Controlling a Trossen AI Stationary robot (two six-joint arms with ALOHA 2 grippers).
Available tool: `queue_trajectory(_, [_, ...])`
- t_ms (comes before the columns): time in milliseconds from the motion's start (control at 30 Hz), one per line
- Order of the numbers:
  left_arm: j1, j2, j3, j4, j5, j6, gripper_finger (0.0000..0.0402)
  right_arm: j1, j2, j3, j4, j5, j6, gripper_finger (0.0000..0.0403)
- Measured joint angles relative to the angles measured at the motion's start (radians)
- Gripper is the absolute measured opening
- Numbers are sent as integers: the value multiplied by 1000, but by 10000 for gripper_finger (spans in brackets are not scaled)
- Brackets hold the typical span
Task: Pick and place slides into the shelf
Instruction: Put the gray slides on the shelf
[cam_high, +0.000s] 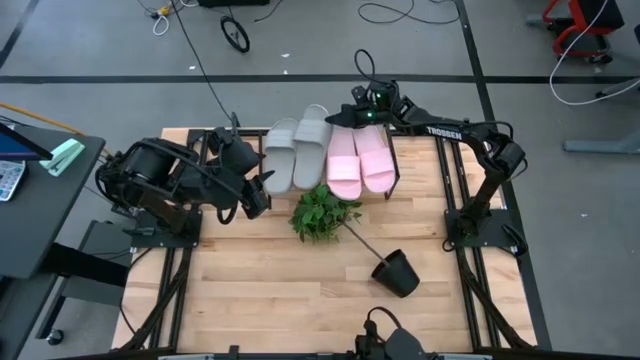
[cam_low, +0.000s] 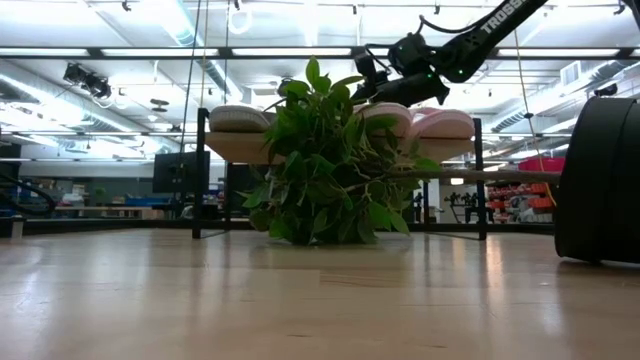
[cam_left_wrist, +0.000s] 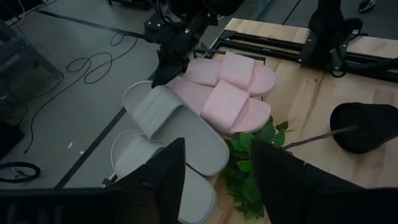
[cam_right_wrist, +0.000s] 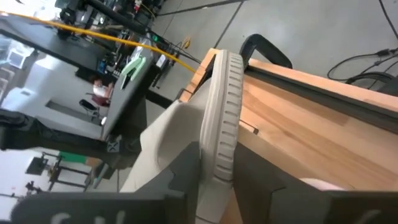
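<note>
All the slides lie on the shelf (cam_low: 236, 150) at the table's far edge. Two grey slides (cam_high: 283, 155) (cam_high: 311, 142) are on the left, the second overlapping the first. Two pink slides (cam_high: 343, 166) (cam_high: 376, 160) are on the right. My right gripper (cam_high: 344, 117) reaches over the shelf's far side, open, with the far end of the overlapping grey slide (cam_left_wrist: 180, 127) between its fingers. My left gripper (cam_high: 256, 192) hangs open and holds nothing, above the table just left of the shelf. My right gripper has the ribbed sole rim (cam_right_wrist: 219, 163) at the grey slide's far end between its fingers. It comes from the far right, slanting slightly down. One finger (cam_right_wrist: 184, 177) lies against the rim, and a gap shows beside the other. The slide rests on the shelf and the other grey slide.
A green leafy plant (cam_high: 322, 212) lies on the table just in front of the shelf, its stem running to a black pot (cam_high: 397, 272) tipped on its side nearer the front. Bare wooden tabletop (cam_high: 270, 290) spreads toward the near edge.
</note>
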Motion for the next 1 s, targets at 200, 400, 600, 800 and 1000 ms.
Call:
queue_trajectory(200, [0, 0, 0, 0, -6, 1, 189, 6, -14, -2, -45, -11, -57, 125])
queue_trajectory(400, [6, 0, 0, 0, -26, 3, 184, 8, -31, -2, -44, -13, -67, 176])
queue_trajectory(600, [19, 1, 0, 2, -26, 10, 186, 13, -31, -2, -79, 16, -67, 209])
queue_trajectory(800, [25, 1, 0, 3, -26, 10, 184, 28, -32, -2, -82, 61, -153, 213])
queue_trajectory(1000, [25, 1, 0, 5, -26, 10, 179, 51, -32, -2, -80, 133, -220, 226])
